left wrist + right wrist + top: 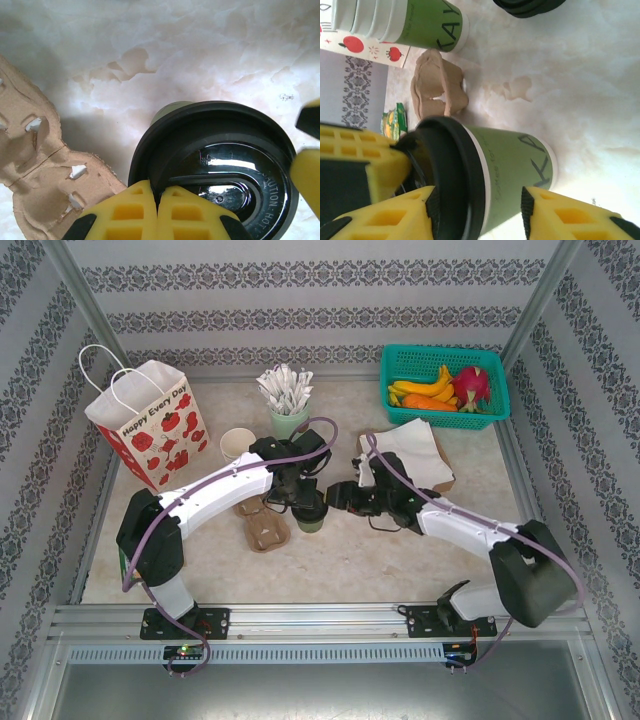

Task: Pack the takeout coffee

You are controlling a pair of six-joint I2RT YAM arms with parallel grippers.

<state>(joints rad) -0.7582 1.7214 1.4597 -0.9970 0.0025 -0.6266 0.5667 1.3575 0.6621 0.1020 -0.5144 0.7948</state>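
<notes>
Left jaws closed atop takeout coffee (510, 167); right jaws flank it.

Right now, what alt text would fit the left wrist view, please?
The left hand, shut, meets the near rim of the takeout coffee's black lid. A brown cardboard cup carrier lies beside it on the marble table.

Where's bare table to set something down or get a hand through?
Bare table: front strip between coffee cup and arm bases; back gap between stick cup and basket; patch right of the napkins. Crowded: centre, where left gripper and right gripper meet at the coffee cup, cardboard carrier beside it.
</notes>
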